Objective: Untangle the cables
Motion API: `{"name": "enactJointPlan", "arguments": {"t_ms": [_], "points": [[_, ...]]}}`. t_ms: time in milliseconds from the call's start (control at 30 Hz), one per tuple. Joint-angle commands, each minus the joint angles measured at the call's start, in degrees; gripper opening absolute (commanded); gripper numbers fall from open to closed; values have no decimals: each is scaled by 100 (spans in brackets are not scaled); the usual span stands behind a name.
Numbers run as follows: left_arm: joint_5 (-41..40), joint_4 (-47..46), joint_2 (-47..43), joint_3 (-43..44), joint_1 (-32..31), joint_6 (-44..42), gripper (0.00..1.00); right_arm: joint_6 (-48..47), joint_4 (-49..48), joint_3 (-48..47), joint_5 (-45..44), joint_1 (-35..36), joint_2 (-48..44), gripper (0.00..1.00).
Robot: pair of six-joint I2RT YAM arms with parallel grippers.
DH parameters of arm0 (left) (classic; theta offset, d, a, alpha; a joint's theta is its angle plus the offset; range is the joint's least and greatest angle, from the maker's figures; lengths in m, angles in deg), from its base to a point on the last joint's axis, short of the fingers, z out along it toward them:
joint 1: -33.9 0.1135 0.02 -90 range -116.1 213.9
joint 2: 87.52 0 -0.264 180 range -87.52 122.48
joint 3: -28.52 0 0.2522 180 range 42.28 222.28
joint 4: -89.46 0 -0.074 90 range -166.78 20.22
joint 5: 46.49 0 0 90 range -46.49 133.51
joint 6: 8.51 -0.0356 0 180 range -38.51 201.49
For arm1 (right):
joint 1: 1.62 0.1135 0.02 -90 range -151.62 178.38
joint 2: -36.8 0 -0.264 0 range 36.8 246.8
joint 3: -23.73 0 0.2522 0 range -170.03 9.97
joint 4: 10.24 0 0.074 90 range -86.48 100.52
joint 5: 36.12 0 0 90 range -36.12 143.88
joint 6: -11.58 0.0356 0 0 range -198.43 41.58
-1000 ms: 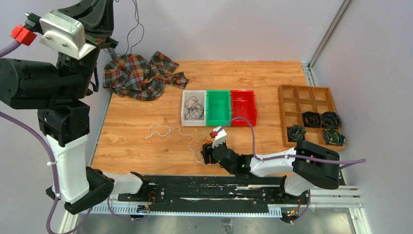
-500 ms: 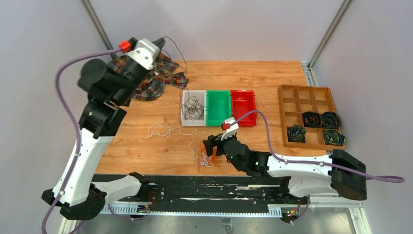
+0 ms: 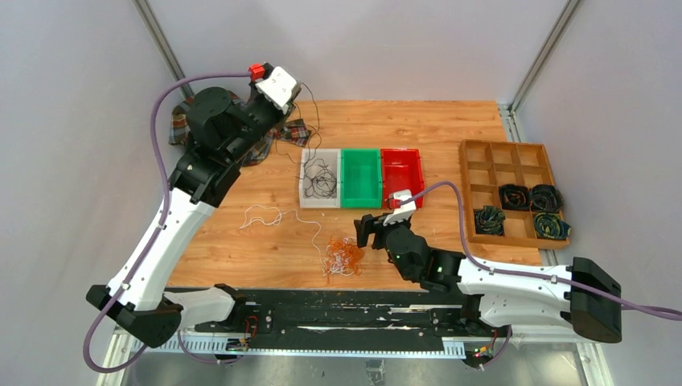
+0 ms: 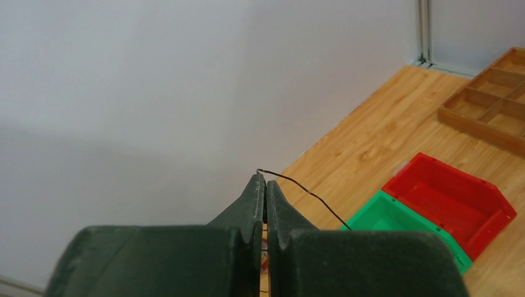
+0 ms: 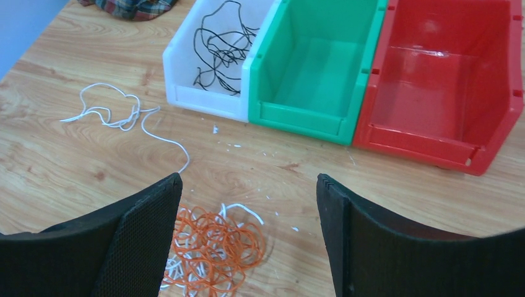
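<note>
**Black wire pinched up high, orange tangle loose on the wood**

Dark green fingers of the left tool (image 4: pixel 265 185) are pressed together on one end of a thin black wire (image 4: pixel 303 193). A short stub pokes out past the tips, and the rest arcs away toward the bins. From above, this tool is raised over the 11 o'clock corner of the surface (image 5: pixel 384 204), and the wire hangs from it down toward the white bin (image 5: pixel 204 99).

The right tool (image 5: pixel 247 185) stands with its fingers wide apart and nothing between them. It is low over the middle of the near half of the surface and faces 12 o'clock toward the bins.

At about 8 o'clock from the right tool, close by but not touching it, lies the orange tangle (image 5: pixel 216 238). It is a heap of small orange loops with a few white strands mixed in. A separate white wire (image 5: pixel 111 111) lies loose on the wood at roughly 10 o'clock from the tangle, and its tail trails back toward the heap.

At 12 o'clock from the right tool three bins stand touching in a row. The white bin on the left holds more black wires (image 5: pixel 220 49). The green bin (image 5: pixel 297 117) sits in the middle and the red bin (image 5: pixel 433 145) on the right.

A plaid cloth (image 5: pixel 130 7) is crumpled at 10 o'clock from the white bin. Well apart at 3 o'clock from the red bin sits a wooden tray (image 3: pixel 503 173), with dark coiled cords (image 3: pixel 531 197) in its near compartments.
</note>
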Motion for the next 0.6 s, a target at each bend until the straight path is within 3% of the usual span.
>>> {"name": "enactJointPlan", "arguments": {"t_ms": [0, 333, 567], "points": [[-153, -296, 137, -203, -34, -147, 1, 83, 229, 200, -335, -85, -223, 79], [-345, -677, 490, -896, -34, -797, 1, 147, 547, 378, -470, -118, -736, 79], [-366, -774, 811, -642, -35, -804, 1, 227, 680, 493, -540, -140, -988, 79]]}}
